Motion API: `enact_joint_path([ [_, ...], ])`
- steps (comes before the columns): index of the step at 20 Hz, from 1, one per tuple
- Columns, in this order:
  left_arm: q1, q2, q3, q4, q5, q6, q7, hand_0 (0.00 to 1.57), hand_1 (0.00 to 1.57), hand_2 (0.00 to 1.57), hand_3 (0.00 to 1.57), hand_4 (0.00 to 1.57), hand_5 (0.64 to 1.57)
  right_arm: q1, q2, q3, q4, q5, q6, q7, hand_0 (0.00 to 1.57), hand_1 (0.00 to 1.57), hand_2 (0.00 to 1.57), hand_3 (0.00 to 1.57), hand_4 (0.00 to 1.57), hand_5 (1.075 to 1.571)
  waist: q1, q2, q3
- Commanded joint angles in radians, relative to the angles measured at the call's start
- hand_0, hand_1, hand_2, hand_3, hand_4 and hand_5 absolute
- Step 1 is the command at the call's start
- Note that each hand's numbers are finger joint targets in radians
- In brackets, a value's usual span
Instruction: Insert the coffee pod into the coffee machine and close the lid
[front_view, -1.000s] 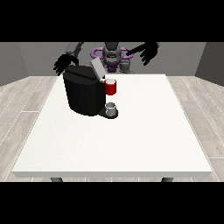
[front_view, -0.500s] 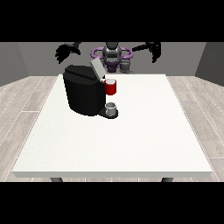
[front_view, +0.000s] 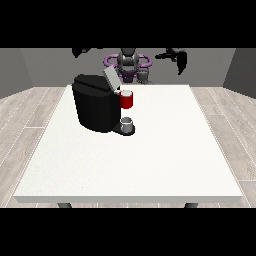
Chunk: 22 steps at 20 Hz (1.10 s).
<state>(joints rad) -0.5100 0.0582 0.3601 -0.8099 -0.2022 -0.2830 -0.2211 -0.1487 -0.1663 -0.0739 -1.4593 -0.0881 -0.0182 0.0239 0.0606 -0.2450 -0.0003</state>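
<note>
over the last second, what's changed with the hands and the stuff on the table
Both hands have risen. The hand at the view's left, which was just above the coffee machine, is now high up and away from it. The hand at the view's right has also lifted and swung outward. Neither has taken hold of anything. The machine, its raised lid, the red thing at the machine and the grey thing at its base stayed put.

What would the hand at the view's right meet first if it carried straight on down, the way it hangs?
Probably the table: the hand at the view's right hangs above its far edge, though depth is unclear.
</note>
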Motion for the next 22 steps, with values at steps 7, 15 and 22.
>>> enact_joint_path([
  [7, 0.112, -0.023, -0.057, -0.195, 0.075, -0.044, 0.045, 0.00, 0.00, 0.00, 0.00, 0.10, 1.571, -0.077, 0.012, 0.086, -0.028, 0.087, 0.019, -0.001, 0.00, 0.00, 0.00, 0.00, 0.24, 1.571, 0.058, 0.064, 0.0004],
  [15, 0.202, -0.024, -0.101, -0.377, 0.170, -0.044, 0.125, 0.00, 0.00, 0.00, 0.00, 0.00, 1.571, -0.207, -0.010, 0.002, 0.059, 0.013, 0.071, 0.034, 0.00, 0.00, 0.00, 0.00, 0.00, 1.571, 0.093, 0.140, 0.0005],
  [22, 0.238, -0.037, -0.157, -0.504, 0.176, 0.027, 0.196, 0.00, 0.00, 0.00, 0.00, 0.00, 1.571, -0.271, 0.020, -0.006, 0.175, 0.025, 0.062, 0.001, 0.00, 0.00, 0.00, 0.00, 0.00, 1.571, 0.075, 0.204, 0.0005],
])
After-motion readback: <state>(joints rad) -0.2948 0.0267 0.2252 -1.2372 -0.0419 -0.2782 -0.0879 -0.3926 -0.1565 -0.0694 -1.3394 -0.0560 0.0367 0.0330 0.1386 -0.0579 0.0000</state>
